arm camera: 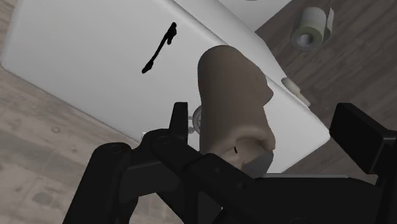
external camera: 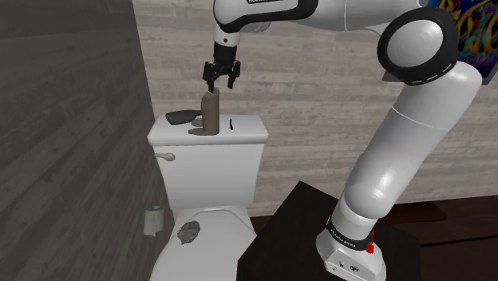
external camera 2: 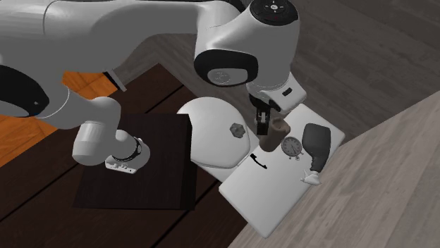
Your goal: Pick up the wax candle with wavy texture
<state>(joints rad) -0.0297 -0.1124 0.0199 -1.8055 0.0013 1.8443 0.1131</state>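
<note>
Upper centre, shoulder view: the tool (external camera: 221, 78), fingers apart and holding nothing, is just above and to the right of the top of the brown candle (external camera: 210, 113), which stands upright on the toilet tank lid (external camera: 249, 128). Risk: closing off-centre could topple the tall, narrow candle.

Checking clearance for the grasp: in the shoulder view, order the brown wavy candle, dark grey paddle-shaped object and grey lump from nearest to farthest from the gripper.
From the black gripper:
1. Brown wavy candle, upright on the tank lid, just below it.
2. Dark grey paddle-shaped object, also on that lid, toward the view's left.
3. Grey lump, down on the closed toilet lid.
</note>
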